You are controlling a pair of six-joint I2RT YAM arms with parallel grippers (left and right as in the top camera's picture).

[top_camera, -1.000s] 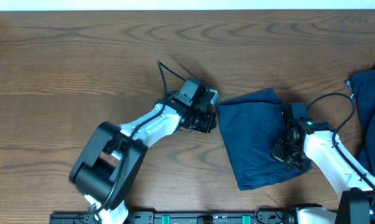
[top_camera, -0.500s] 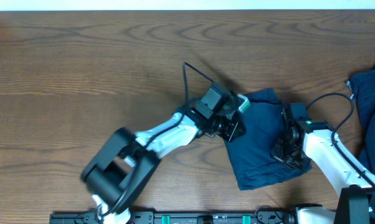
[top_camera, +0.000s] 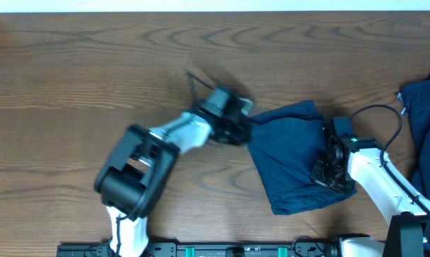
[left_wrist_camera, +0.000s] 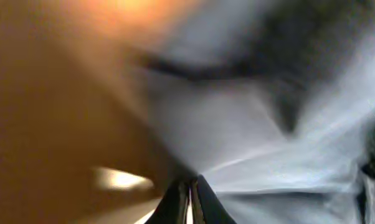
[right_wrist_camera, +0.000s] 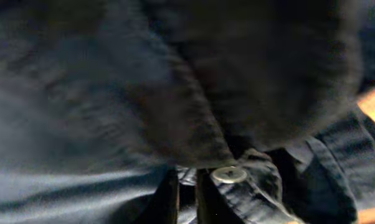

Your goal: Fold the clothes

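The dark navy shorts (top_camera: pixel 290 157) lie folded on the wooden table, right of centre. My left gripper (top_camera: pixel 238 130) is at the shorts' left edge. Its wrist view is blurred and shows the fingers (left_wrist_camera: pixel 189 196) closed together where the cloth (left_wrist_camera: pixel 268 143) meets the table. My right gripper (top_camera: pixel 328 171) rests on the shorts' right side. In its wrist view the fingers (right_wrist_camera: pixel 186 186) are slightly apart at dark cloth next to a small pale button (right_wrist_camera: pixel 228 174).
More navy clothes (top_camera: pixel 423 121) are piled at the right edge of the table. Black cables run from both wrists. A dark rail (top_camera: pixel 222 250) lies along the front edge. Bare wood (top_camera: pixel 93 86) covers the left and back.
My left gripper reached right over the shorts' left part, then swung back left to their edge. The right gripper and the shorts have barely moved.
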